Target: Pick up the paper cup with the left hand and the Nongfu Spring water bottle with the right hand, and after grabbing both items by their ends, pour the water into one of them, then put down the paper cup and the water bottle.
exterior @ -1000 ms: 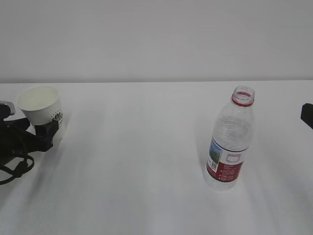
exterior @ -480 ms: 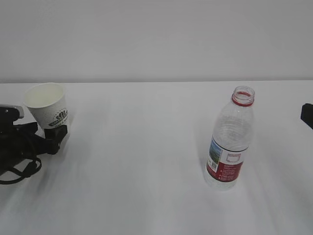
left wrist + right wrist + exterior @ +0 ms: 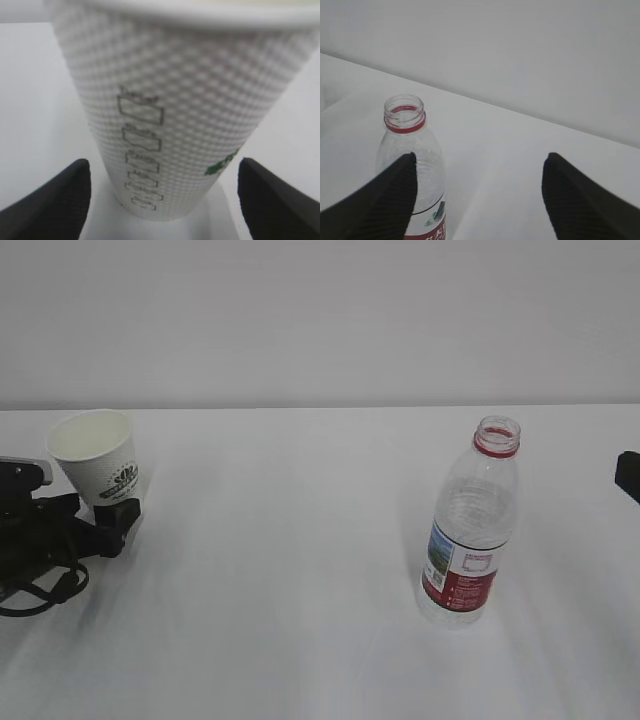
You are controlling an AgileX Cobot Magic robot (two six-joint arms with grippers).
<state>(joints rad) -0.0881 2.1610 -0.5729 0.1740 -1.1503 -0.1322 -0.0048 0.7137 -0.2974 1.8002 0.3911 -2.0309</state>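
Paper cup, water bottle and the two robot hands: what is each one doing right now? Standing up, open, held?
White tapered paper cup: upright on the table, top open, tilt uncertain, between the fingers with gaps either side.
Tall clear plastic water bottle: upright, cap off, looks nearly empty, not held.
Left gripper: fingers wide open around the cup's base.
Right gripper: fingers open, holding nothing, bottle just ahead.

Right gripper [image 3: 629, 476] mostly cut off at exterior view's right edge, paper cup [image 3: 180, 110] lettering blurred, bottle [image 3: 415, 170] base cropped in right wrist view
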